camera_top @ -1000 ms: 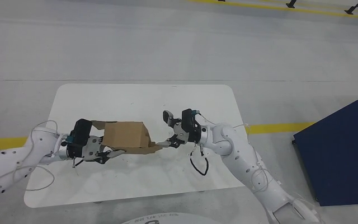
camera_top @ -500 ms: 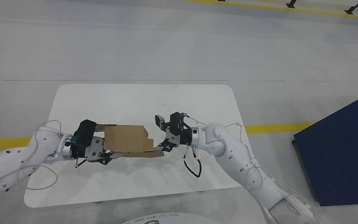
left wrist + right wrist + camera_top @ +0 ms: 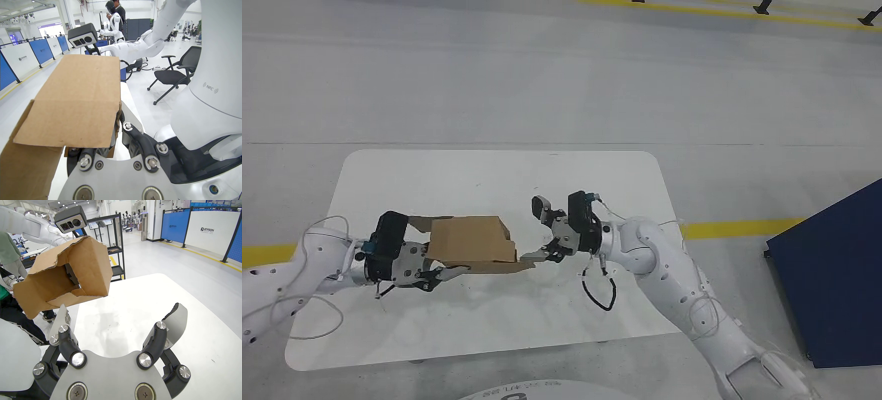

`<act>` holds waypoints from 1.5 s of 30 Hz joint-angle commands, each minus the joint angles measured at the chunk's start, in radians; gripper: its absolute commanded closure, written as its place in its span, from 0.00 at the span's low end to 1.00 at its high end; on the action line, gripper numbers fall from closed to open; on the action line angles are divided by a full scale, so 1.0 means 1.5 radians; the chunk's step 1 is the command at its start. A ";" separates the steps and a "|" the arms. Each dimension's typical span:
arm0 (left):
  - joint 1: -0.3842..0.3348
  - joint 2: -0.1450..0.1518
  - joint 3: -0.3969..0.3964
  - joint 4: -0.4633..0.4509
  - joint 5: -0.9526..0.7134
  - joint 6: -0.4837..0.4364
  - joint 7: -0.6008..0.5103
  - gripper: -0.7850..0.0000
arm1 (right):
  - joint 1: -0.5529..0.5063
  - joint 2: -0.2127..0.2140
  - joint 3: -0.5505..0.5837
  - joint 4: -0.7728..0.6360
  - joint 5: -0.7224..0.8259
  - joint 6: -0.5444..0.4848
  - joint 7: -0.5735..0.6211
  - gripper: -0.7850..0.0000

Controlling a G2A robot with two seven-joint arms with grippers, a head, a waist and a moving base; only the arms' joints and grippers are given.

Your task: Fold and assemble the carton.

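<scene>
A brown cardboard carton point(image 3: 472, 242) is held above the white table point(image 3: 492, 180), partly opened into a tube with a ragged flap edge. My left gripper point(image 3: 442, 270) is at its left end, shut on a carton wall point(image 3: 79, 98); one finger point(image 3: 130, 130) is outside and the other is hidden behind the cardboard. My right gripper point(image 3: 542, 250) is at the carton's right end. In the right wrist view it point(image 3: 119, 311) stands open with fingers wide apart, and one finger point(image 3: 63, 311) lies just under the carton's point(image 3: 62, 275) lower flap. The open end faces that camera.
The table point(image 3: 132, 306) is bare white around and beneath the carton, with its front edge close below both arms. A black cable point(image 3: 592, 295) loops under the right arm. A dark blue panel point(image 3: 842, 270) stands on the floor to the right.
Half a second ago the right gripper was pressed further left against the carton's end. It has drawn back to the right, and the carton stands fuller again. The left gripper kept its hold.
</scene>
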 commanded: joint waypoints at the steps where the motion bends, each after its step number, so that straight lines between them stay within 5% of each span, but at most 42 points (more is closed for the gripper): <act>1: 0.000 0.002 0.001 0.000 -0.006 -0.001 -0.001 1.00 | -0.002 0.001 0.006 0.002 0.006 -0.013 -0.001 0.00; 16: 0.002 0.005 -0.005 0.034 -0.010 -0.007 -0.007 1.00 | -0.027 0.003 0.058 -0.001 -0.003 0.067 -0.033 0.00; 19: 0.021 -0.001 0.001 0.027 -0.201 -0.078 -0.079 1.00 | -0.027 0.003 0.058 -0.001 -0.003 0.067 -0.033 0.00; 23: 0.020 -0.007 0.054 0.011 -0.363 -0.078 -0.095 1.00 | -0.029 0.003 0.058 -0.004 -0.003 0.077 -0.032 0.00; 45: 0.035 -0.010 0.048 0.010 -0.383 -0.071 -0.124 1.00 | -0.034 -0.001 0.056 -0.011 0.027 0.119 -0.035 0.00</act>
